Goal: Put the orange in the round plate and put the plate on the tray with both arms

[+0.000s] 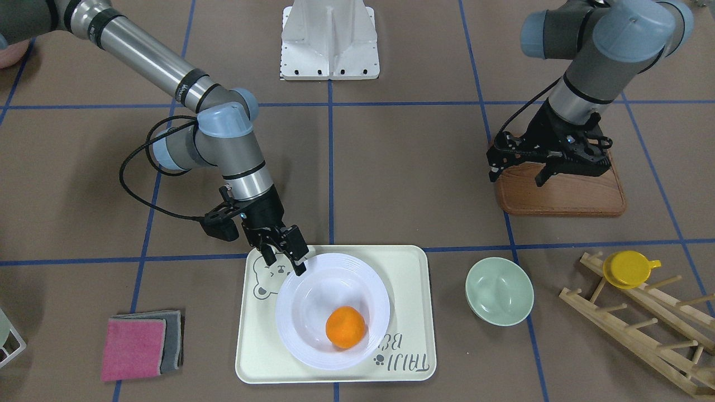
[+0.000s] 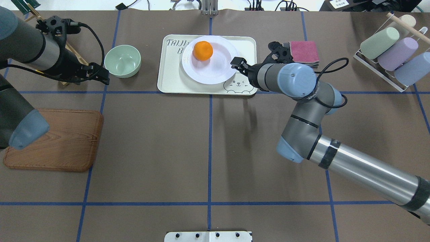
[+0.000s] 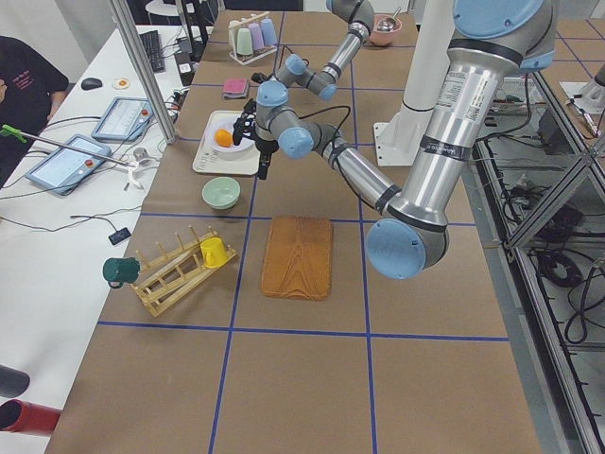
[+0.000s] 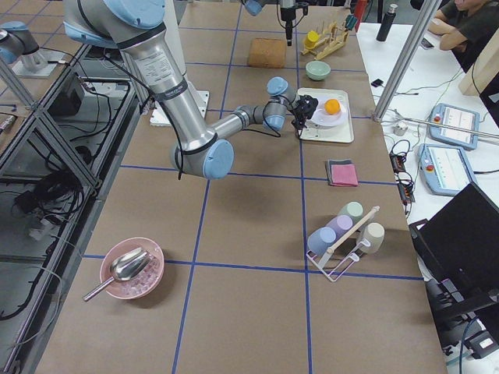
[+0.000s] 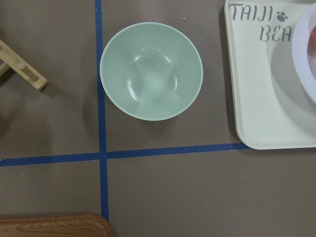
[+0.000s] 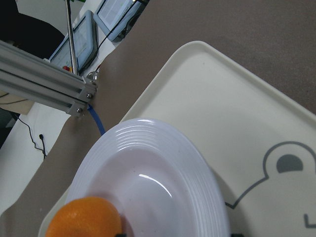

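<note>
The orange [image 1: 345, 328] [image 2: 202, 50] [image 6: 84, 217] lies inside the white round plate [image 1: 313, 290] [image 2: 218, 70] [image 6: 148, 168]. That plate rests on the cream bear tray [image 1: 408, 290] [image 2: 171, 74] [image 6: 237, 113]. My right gripper [image 1: 285, 258] [image 2: 237, 64] is open at the plate's rim on the bear-face side, its jaws spread to either side of the rim. My left gripper [image 1: 516, 176] [image 2: 102, 77] hangs open and empty above the table between the wooden board and the green bowl, well away from the tray.
A pale green bowl [image 1: 499, 290] [image 2: 122, 61] [image 5: 151, 77] sits beside the tray. The brown wooden board [image 1: 558, 195] [image 2: 57, 141] lies under the left arm. A wooden rack [image 1: 642, 324] carries a yellow cup [image 1: 628, 269]. Folded pink and grey cloths [image 1: 139, 343] [image 2: 304, 52] lie beyond the tray's other side.
</note>
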